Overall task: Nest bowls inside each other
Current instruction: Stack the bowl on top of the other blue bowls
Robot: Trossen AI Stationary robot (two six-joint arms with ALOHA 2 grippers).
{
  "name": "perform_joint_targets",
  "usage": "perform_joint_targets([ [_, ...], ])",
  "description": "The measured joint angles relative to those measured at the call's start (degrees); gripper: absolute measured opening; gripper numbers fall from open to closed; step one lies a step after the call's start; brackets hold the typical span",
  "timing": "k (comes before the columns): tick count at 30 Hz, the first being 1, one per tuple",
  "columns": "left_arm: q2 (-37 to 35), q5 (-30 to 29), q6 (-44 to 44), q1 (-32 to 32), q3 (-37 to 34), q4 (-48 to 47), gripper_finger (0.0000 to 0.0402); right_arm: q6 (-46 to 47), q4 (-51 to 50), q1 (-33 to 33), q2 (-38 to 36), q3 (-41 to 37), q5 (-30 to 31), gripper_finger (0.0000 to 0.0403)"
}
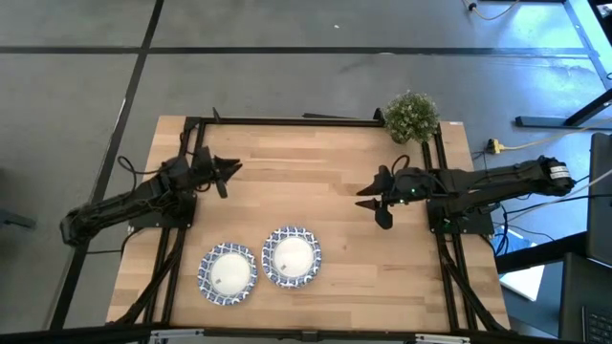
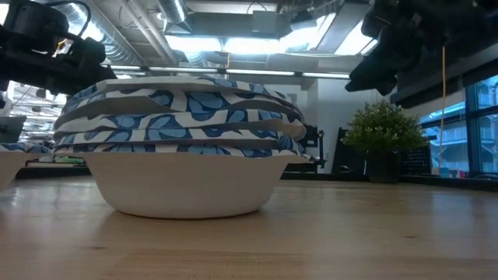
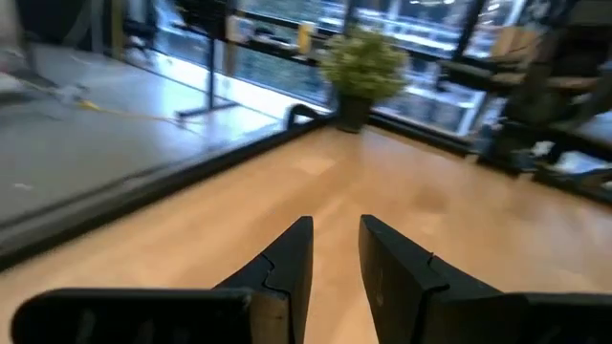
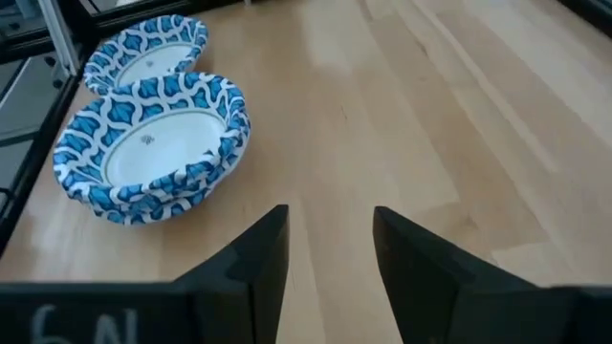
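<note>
One stack of blue-and-white rimmed bowls and a single such bowl rest on their bases near the table's near edge: the left bowl (image 1: 228, 273) and the right stack (image 1: 291, 256), side by side. In the low view the right stack (image 2: 183, 148) shows several nested bowls, and the left bowl (image 2: 6, 165) peeks in at the edge. The right wrist view shows the right stack (image 4: 153, 148) and the left bowl (image 4: 143, 53) behind it. My left gripper (image 1: 232, 176) (image 3: 335, 225) hovers open over the far left of the table. My right gripper (image 1: 371, 204) (image 4: 330, 212) hovers open right of centre, pointing toward the bowls.
A small green potted plant (image 1: 412, 117) stands at the table's far right corner, also in the left wrist view (image 3: 363, 67). Bare wood lies between the two grippers and to the right of the bowls. A black frame (image 1: 287, 121) runs along the table edges.
</note>
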Motion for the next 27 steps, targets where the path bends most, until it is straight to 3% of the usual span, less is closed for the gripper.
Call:
perform_joint_targets([
  [5,0.0,4.6,-5.0,-3.3,1.5,-3.4,0.0082,-0.5,1.4,0.0,-0.3,-0.5,0.0,0.0155],
  [15,2.4,4.9,-10.7,-12.2,13.3,-28.8,0.0082,-0.6,2.4,0.0,-0.3,-0.5,0.6,0.0155],
  [27,9.9,8.2,-26.6,-24.2,13.5,-29.1,0.0095,-0.3,5.6,0.0,-0.3,-0.4,1.6,0.0155],
])
